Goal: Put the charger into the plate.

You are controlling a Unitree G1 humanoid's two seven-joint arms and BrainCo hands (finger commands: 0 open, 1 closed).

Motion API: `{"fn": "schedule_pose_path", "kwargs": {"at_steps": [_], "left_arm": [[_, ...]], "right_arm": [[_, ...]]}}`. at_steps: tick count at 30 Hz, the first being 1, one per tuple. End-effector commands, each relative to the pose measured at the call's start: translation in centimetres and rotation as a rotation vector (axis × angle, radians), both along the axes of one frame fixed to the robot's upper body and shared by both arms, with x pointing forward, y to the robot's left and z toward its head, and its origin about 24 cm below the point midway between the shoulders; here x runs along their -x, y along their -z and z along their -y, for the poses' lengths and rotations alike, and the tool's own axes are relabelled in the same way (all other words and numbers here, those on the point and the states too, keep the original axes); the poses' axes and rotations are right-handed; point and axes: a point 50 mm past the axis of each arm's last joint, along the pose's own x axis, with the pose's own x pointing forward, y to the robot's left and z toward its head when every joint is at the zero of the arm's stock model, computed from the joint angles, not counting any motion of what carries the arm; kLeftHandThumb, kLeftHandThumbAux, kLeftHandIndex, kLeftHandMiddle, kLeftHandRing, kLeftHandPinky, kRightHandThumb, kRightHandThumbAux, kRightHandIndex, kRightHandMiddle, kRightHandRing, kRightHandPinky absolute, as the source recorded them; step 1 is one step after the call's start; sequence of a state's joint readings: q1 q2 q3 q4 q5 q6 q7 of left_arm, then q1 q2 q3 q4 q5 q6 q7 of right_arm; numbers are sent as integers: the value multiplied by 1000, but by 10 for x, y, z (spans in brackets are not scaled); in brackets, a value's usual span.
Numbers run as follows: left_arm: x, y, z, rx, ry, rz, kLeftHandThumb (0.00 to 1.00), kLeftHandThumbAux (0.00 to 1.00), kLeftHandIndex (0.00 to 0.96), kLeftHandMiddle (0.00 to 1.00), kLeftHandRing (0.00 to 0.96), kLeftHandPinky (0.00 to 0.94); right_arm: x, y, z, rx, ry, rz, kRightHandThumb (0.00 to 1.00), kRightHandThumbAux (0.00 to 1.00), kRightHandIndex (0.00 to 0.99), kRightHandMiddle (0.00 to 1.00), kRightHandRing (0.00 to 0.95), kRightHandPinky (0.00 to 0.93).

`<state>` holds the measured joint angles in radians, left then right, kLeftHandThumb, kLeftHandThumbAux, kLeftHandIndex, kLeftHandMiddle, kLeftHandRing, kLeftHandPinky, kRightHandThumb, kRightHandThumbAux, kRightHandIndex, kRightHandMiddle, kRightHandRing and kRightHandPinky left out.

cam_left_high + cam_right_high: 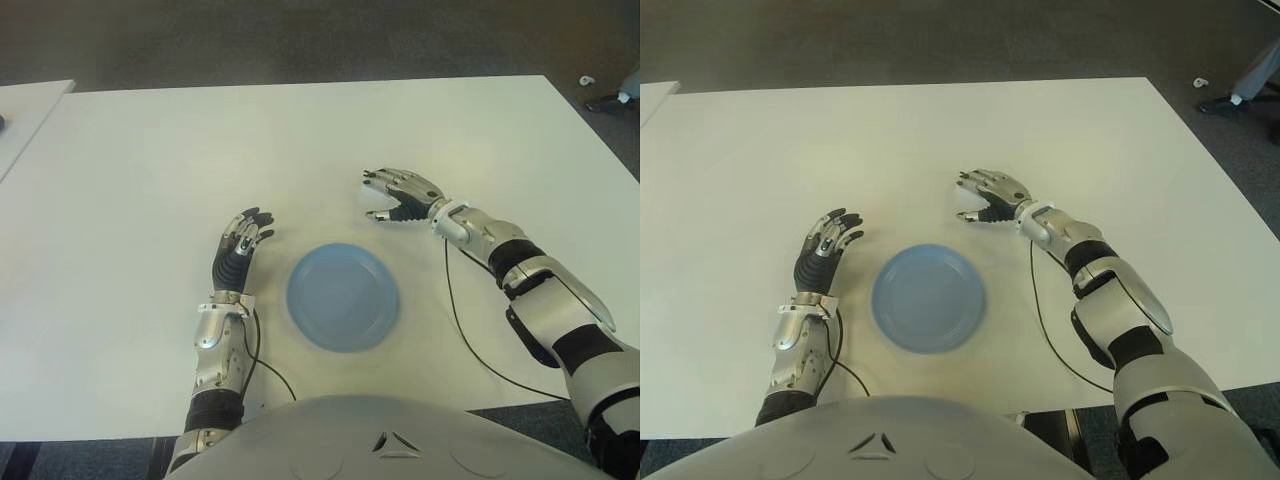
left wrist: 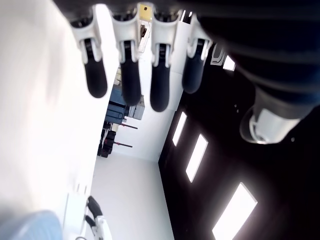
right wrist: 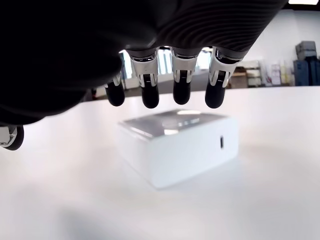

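Observation:
The charger (image 3: 180, 142), a white block with a port on one side, lies flat on the white table (image 1: 150, 180) in the right wrist view. My right hand (image 1: 375, 196) hovers over it, beyond the plate's far right side, open, with its fingers (image 3: 181, 92) arched just above the block and not touching. In the eye views the hand hides the charger. The round blue plate (image 1: 343, 296) sits near the table's front edge, with nothing in it. My left hand (image 1: 245, 235) shows left of the plate, partly open with fingers curved.
A thin black cable (image 1: 455, 310) runs from my right wrist across the table to the front edge; another (image 1: 262, 360) trails from my left forearm. A second white table (image 1: 25, 110) stands at the far left. Dark floor lies beyond the table's far edge.

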<state>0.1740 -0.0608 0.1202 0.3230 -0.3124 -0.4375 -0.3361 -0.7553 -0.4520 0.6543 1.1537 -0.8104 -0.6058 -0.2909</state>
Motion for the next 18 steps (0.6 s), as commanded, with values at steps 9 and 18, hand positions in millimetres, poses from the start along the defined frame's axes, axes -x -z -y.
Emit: {"fn": "schedule_pose_path", "kwargs": {"at_steps": [9,18], "left_arm": [[11,16,0,12,-2,-86,0,523,267,323,295,289],[10,16,-2,16,1,-85,0,523,274,331,303,298]], "right_arm": [[21,29,11,48,-3,-116,149,277,0,0,0,0],[23,32,14,51,3,-151,120,293,0,0,0,0]]}}
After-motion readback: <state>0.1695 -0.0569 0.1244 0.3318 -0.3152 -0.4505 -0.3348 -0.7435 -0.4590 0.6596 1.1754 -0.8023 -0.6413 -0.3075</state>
